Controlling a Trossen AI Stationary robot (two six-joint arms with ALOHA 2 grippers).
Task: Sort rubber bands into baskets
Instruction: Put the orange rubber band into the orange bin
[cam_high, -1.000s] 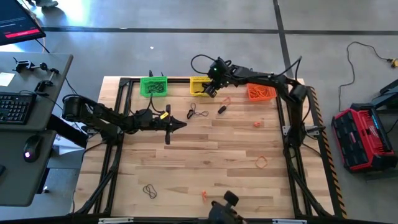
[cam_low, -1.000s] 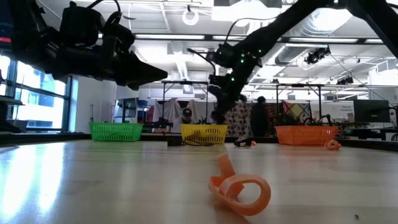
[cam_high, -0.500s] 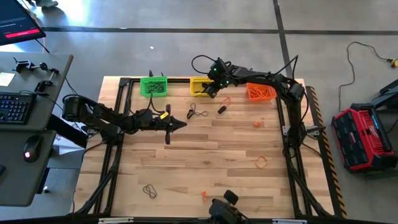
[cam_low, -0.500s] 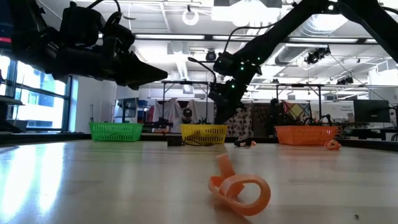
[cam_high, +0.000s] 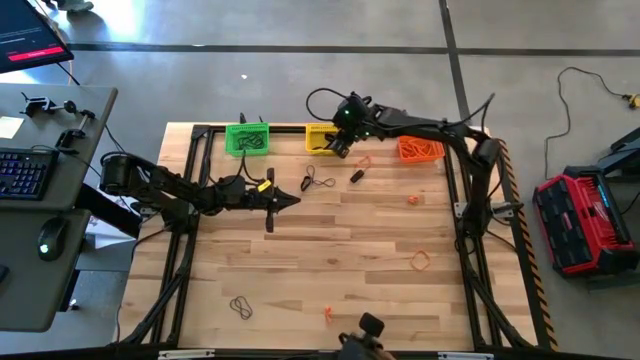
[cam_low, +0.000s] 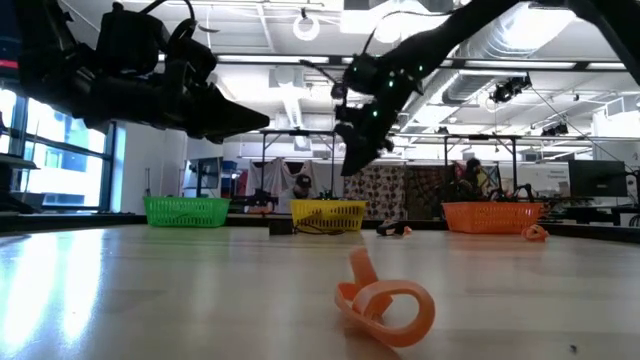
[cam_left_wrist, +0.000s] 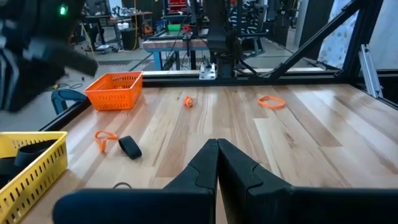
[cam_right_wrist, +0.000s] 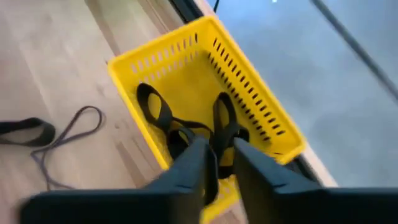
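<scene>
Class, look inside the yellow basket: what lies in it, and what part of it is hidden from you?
Wide black rubber bands lie looped on the yellow basket floor. The right gripper hangs over its near side, nearly shut, covering that part.

The yellow basket (cam_left_wrist: 28, 168) was cut off by the left wrist view's edge; the green basket's (cam_high: 246, 139) dark contents were too small to identify.
</scene>
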